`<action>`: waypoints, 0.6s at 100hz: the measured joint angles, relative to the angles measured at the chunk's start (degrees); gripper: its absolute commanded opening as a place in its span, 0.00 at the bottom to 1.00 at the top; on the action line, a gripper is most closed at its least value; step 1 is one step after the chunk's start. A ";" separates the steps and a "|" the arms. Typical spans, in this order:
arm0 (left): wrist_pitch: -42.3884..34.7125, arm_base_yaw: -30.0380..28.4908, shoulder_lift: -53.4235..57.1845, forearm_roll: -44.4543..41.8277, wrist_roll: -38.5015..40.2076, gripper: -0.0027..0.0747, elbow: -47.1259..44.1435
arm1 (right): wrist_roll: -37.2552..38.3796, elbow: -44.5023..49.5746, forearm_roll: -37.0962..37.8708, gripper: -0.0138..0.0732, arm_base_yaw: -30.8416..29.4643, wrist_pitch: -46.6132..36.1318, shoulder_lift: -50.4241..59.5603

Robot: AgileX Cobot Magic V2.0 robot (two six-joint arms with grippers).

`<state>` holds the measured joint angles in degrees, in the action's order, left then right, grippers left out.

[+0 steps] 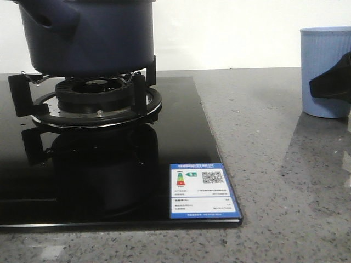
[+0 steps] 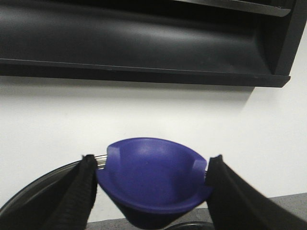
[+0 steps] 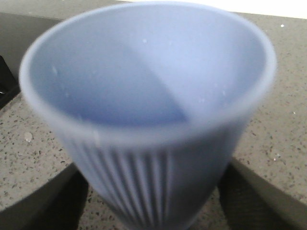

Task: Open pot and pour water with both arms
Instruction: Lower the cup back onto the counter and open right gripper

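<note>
One pot [image 1: 88,35] is sitting on the burner [image 1: 96,101] of the black glass stove [image 1: 181,142], at the left of the front view, and its top is running out of that picture, so whether it is uncovered cannot be told from there. In the left wrist view the left gripper [image 2: 151,179] is clamping a dark blue knob [image 2: 153,177] between its two pads, with a dark round rim, likely the lid [image 2: 33,199], showing beneath; against the white wall behind, this is suggesting the opening step is in hand or already achieved, though that is a judgement. One light blue ribbed cup [image 3: 144,120] is standing on the grey speckled counter [image 1: 274,181], well apart from the pot on the right. The right gripper [image 3: 148,191] is closing around the cup's lower part, fingers on either side; real contact is too blurred to confirm. No water is visible in the cup, and the pouring is seeming not yet begun. One energy sticker [image 1: 202,192] is lying at the stove's near corner.
</note>
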<state>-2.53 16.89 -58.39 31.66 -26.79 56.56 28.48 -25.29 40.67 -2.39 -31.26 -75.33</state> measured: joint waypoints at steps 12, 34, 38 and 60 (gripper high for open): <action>0.00 0.00 0.00 0.00 0.00 0.52 0.00 | 0.00 0.00 0.00 0.79 0.00 -0.10 0.00; 0.00 0.00 0.00 0.00 0.00 0.52 0.00 | 1.71 0.00 0.00 0.78 0.00 0.04 0.77; 0.00 0.00 0.00 0.00 0.00 0.52 0.00 | 2.76 0.00 0.41 0.78 0.00 0.31 1.83; 0.00 0.00 0.00 0.00 0.00 0.52 0.00 | 7.53 3.59 2.82 0.78 0.00 3.95 9.20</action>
<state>-2.53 16.89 -58.39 31.66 -26.79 56.56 36.01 -21.70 43.49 -2.39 -27.31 -66.13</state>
